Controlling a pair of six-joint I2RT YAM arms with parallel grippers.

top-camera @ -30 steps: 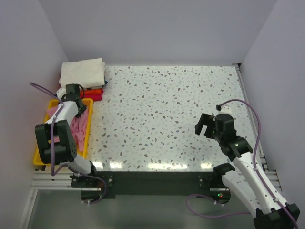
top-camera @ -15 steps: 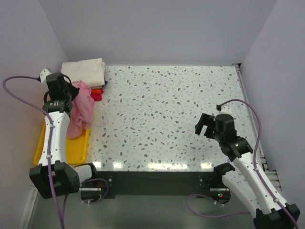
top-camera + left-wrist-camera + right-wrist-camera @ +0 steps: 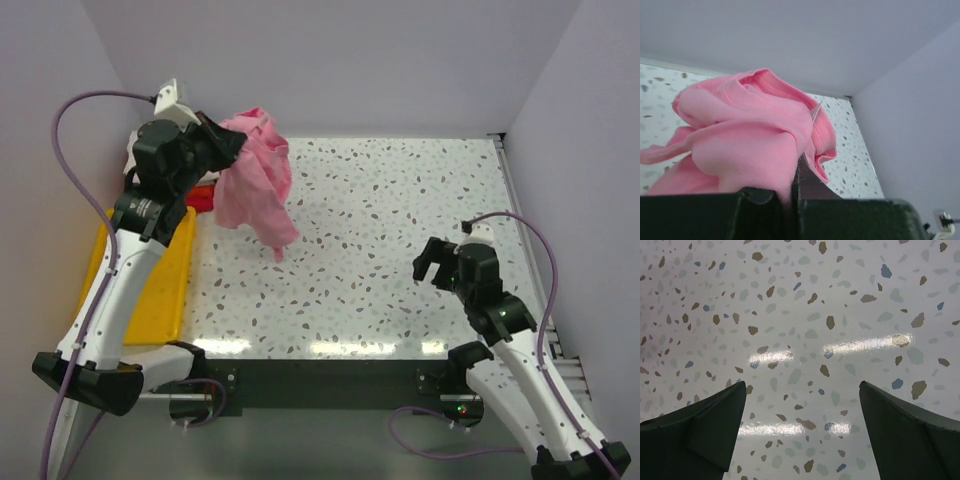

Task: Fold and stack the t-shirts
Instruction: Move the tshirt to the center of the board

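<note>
My left gripper (image 3: 222, 143) is shut on the light pink t-shirt (image 3: 255, 180) and holds it high above the table's back left; the shirt hangs crumpled and unfolded. In the left wrist view the pink t-shirt (image 3: 750, 145) fills the middle, pinched between my closed fingers (image 3: 810, 185). A red folded shirt (image 3: 203, 195) shows partly behind my left arm; the cream-white shirt is mostly hidden by that arm. My right gripper (image 3: 432, 262) is open and empty over the table at the right; its fingers (image 3: 715, 425) are wide apart above bare speckled tabletop.
The yellow plastic tray (image 3: 150, 300) lies along the table's left edge. Walls close the table on the left, back and right. A metal rail (image 3: 520, 210) runs along the right edge.
My left arm has lifted the pink t-shirt out of the yellow tray and swung it up and right over the table's back left. The right arm has barely moved.
</note>
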